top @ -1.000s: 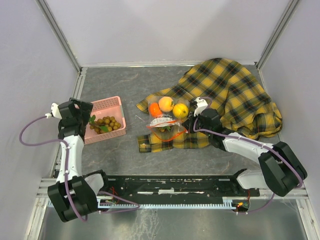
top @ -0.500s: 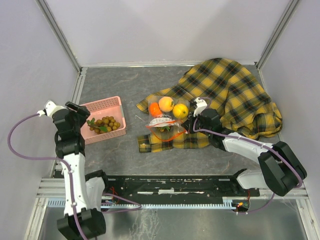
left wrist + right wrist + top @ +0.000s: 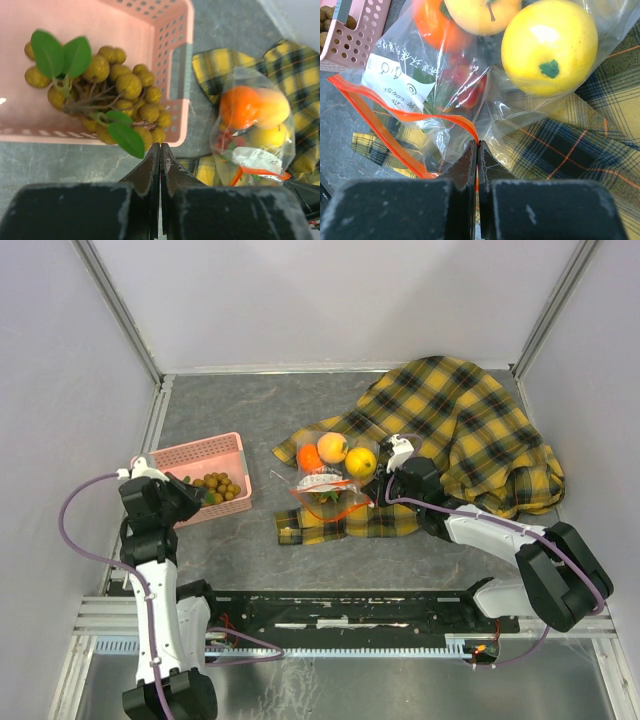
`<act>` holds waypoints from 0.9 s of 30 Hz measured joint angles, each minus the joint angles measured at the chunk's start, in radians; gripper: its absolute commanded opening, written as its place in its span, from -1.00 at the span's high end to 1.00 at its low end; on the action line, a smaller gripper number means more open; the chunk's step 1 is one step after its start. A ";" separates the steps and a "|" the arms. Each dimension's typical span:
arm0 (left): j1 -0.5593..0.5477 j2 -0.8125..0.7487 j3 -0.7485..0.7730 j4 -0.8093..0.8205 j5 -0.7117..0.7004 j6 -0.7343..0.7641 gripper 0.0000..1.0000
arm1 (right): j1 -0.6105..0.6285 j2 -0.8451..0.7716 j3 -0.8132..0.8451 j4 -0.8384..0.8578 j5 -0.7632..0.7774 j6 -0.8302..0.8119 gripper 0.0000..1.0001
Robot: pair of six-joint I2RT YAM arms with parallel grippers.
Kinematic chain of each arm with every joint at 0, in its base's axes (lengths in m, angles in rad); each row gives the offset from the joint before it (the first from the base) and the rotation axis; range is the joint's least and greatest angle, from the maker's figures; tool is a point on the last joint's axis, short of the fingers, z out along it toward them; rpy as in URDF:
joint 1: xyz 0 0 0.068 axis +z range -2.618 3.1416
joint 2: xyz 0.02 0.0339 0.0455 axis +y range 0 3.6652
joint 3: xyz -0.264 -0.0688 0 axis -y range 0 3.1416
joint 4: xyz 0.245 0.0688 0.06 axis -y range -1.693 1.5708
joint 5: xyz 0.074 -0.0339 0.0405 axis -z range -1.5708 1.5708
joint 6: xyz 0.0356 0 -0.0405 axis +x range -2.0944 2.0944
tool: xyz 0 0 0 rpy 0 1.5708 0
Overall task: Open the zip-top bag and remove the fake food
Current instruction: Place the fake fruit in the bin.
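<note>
Left gripper (image 3: 160,146): jaws together, nothing between them. Just ahead of the tips is the near wall of the pink perforated basket (image 3: 172,60). The grape bunch (image 3: 115,90) lies inside it, with one green leaf over the wall right at the tips. Ahead-right of these jaws, clear of the basket, is the zip-top bag (image 3: 250,135).

Right gripper (image 3: 477,144): jaws pinched on the bag's clear film, where the red-orange zip strip (image 3: 380,107) runs into the tips. The rest of the fake food (image 3: 470,85) sits inside, ahead of them: yellow fruit (image 3: 549,45) ahead-right, orange fruit (image 3: 432,20) ahead-left, small red pieces closest. The white label (image 3: 395,75) is ahead-left. The bag lies on the yellow-black plaid cloth (image 3: 470,430), which spreads under, right of and behind these jaws.

The surface is a dark grey mottled tabletop (image 3: 230,410), with pale walls (image 3: 330,300) on three sides. The basket sits close to the left edge. A bare strip of tabletop separates basket and cloth.
</note>
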 measured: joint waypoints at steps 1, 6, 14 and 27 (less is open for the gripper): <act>0.000 0.001 -0.019 -0.011 0.001 0.000 0.95 | 0.000 0.000 0.000 0.001 -0.001 0.000 0.96; 0.000 0.049 -0.043 0.014 -0.025 -0.030 0.95 | 0.000 0.000 0.000 0.005 -0.004 0.000 0.97; 0.000 0.296 -0.069 0.112 -0.227 -0.132 0.91 | 0.000 -0.007 0.000 0.001 -0.003 -0.002 0.96; 0.004 0.358 0.050 0.190 -0.361 -0.196 -0.32 | 0.000 -0.007 0.000 0.011 -0.069 -0.001 0.96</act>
